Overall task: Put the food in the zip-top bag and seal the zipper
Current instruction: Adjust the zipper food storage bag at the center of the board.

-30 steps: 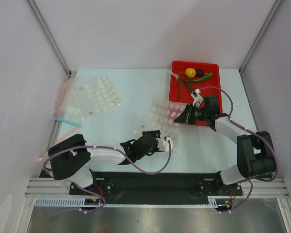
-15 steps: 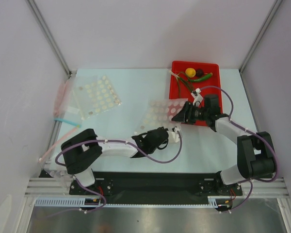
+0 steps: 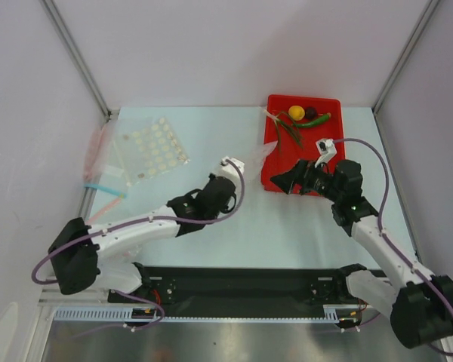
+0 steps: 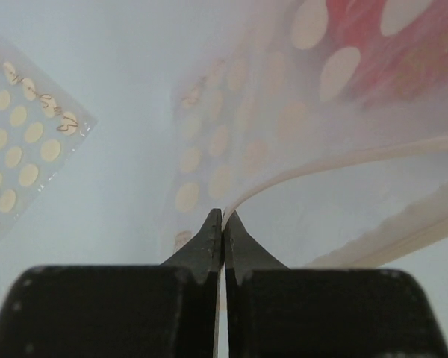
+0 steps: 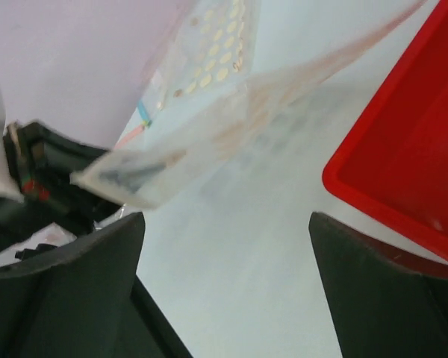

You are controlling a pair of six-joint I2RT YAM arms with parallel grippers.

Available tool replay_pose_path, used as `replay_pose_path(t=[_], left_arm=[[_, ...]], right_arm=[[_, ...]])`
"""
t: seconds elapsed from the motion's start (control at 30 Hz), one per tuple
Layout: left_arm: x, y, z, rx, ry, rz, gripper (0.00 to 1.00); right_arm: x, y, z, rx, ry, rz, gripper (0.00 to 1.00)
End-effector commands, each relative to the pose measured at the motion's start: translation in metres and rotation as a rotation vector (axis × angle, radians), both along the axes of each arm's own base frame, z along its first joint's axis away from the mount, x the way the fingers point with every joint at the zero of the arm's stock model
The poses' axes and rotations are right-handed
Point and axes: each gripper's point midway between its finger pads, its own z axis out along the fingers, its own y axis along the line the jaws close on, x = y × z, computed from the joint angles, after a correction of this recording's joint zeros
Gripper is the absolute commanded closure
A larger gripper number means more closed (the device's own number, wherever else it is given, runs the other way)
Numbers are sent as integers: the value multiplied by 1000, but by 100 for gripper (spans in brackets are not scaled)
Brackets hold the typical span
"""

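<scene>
One edge of zip-top bag [image 4: 239, 149] pinched by left hand [image 4: 222, 224], right hand [image 3: 280, 181] wide

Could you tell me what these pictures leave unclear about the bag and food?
Slider tab: none shows; the zip-top bag is cropped in the left wrist view, blurred in the right wrist view.
Left gripper: tips hidden by its own wrist in the top view.
Food: tiny in the top view, outside both wrist views.
</scene>
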Motion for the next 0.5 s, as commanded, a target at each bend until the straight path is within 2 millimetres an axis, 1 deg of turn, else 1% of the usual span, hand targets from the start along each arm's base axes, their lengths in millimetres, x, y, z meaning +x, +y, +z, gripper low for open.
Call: replay_pose_path(t=[0.0, 0.03, 0.1, 0.13, 0.17, 0.23, 0.27, 0.3, 0.33, 0.37, 0.4, 0.43, 0.47], left_arm=[[-3, 19, 15, -241, 60, 122, 100], [-3, 21, 18, -288, 65, 142, 99], [-6, 24, 28, -342, 58, 149, 100], [-7, 24, 32, -369, 57, 150, 100], [-9, 25, 35, -386, 55, 149, 100], [-13, 29, 44, -439, 46, 159, 100], [-14, 33, 47, -455, 38, 169, 100], [-15, 38, 47, -475, 31, 192, 100], [-18, 42, 55, -510, 15, 194, 100], [-19, 44, 57, -527, 9, 199, 100], [-20, 45, 54, -540, 7, 200, 100], [-23, 45, 60, -577, 6, 190, 100], [-24, 43, 62, -594, 4, 183, 100]], right_arm=[[3, -11, 34, 8, -191, -147, 0], [-7, 1, 37, 4, -230, -108, 0], [-18, 11, 46, 17, -307, -90, 0], [-22, 14, 52, 24, -343, -103, 0], [-33, 27, 59, 24, -405, -55, 0], [-41, 33, 59, 31, -440, -48, 0], [-47, 39, 65, 49, -472, -24, 0], [-49, 42, 63, 57, -468, -12, 0], [-50, 43, 63, 65, -465, -8, 0], [-47, 43, 63, 72, -452, -17, 0], [-43, 42, 61, 81, -423, -43, 0], [-40, 42, 61, 82, -407, -56, 0], [-37, 43, 55, 67, -373, -60, 0]])
